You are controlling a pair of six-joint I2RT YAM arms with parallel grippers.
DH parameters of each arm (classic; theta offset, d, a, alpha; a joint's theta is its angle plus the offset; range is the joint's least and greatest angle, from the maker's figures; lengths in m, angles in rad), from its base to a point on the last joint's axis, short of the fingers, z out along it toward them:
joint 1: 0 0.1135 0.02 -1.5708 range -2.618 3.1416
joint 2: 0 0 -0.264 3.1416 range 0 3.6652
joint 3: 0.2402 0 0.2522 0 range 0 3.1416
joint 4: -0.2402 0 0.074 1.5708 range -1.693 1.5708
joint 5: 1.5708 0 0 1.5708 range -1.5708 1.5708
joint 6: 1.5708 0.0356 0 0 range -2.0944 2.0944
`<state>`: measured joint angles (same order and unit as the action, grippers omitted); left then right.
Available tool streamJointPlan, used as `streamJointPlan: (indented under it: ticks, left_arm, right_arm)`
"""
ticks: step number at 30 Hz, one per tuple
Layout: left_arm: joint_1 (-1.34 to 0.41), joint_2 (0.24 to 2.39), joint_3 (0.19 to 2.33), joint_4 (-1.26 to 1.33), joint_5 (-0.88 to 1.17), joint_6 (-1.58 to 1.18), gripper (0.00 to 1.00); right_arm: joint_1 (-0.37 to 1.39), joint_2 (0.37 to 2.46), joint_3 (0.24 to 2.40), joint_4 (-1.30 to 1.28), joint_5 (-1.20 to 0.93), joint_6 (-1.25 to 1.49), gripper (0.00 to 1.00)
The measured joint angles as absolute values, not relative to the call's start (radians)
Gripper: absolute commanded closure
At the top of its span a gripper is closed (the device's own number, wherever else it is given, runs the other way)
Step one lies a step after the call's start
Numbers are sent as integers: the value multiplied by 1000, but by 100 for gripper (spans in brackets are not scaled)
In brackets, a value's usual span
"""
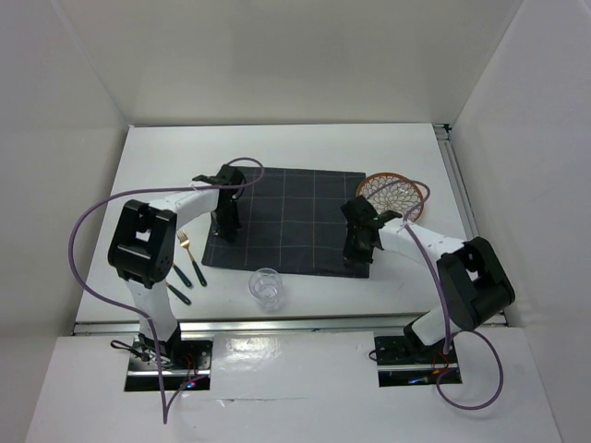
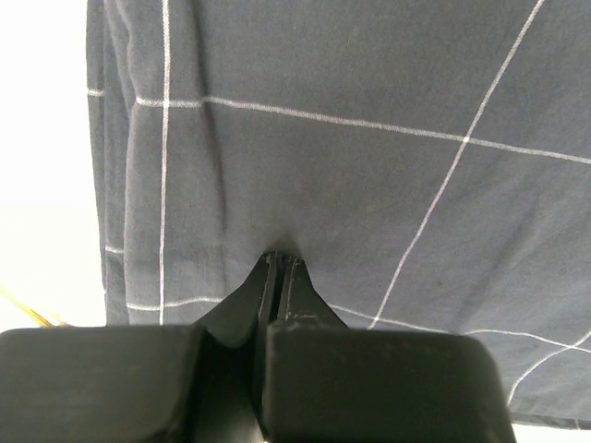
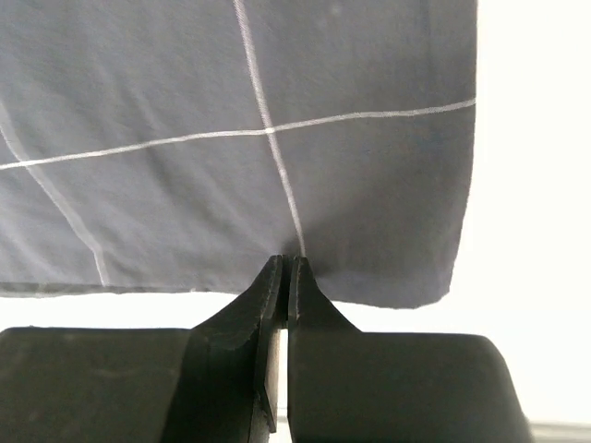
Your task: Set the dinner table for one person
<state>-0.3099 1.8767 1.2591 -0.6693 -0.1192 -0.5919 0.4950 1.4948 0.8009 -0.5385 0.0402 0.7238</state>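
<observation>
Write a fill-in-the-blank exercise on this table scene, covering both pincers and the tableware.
1. The left pincer and right pincer are each ____ on the dark grid cloth.
2. The orange-rimmed plate lies at the cloth's far ____ corner.
3. The gold-headed fork lies on the bare dinner table, ____ of the cloth.
4. The clear glass stands ____.
Missing words: shut; right; left; upright.

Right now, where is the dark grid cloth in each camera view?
Top external: cloth at the centre of the frame.
Left wrist: cloth fills most of the frame; left claw pinches it.
Right wrist: cloth fills the upper frame; right claw shut on its near edge.
Shared landmark: the cloth's thin light grid lines.
</observation>
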Motion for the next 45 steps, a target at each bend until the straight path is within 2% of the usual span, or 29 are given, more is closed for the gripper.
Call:
streamJointPlan:
  ticks: [1, 4, 5, 8, 10, 13, 20, 27, 39, 45]
  left_arm:
    - [-310, 1875, 1264, -678, -120, -596, 100]
    - [-310, 1853, 1289, -708, -129, -607, 100]
    - [-310, 1840, 1301, -717, -133, -609, 100]
    - [-310, 1791, 1333, -735, -145, -610, 100]
    - [-310, 1756, 1349, -739, -154, -609, 100]
    - [-310, 1731, 1368, -744, -162, -609, 100]
    - [-309, 1774, 1362, -724, -171, -614, 100]
    - [-298, 1851, 1247, -679, -168, -648, 100]
    - [-305, 1823, 1175, -608, -164, -663, 100]
    - [-308, 1810, 1176, -643, -172, -663, 100]
  right_arm:
    - [495, 1495, 833, -574, 48, 718, 87]
    - [495, 1494, 951, -638, 73, 698, 72]
    - [495, 1494, 996, -648, 81, 690, 55]
    - [495, 1490, 1120, -669, 108, 671, 32]
    - [486, 1481, 1173, -678, 120, 660, 23]
    - [439, 1455, 1197, -680, 120, 648, 14]
    - [125, 1360, 1128, -675, 58, 629, 10]
    - [-173, 1279, 972, -634, -86, 602, 9]
    - [-275, 1354, 897, -516, -180, 586, 10]
    - [-287, 1420, 890, -447, -215, 598, 15]
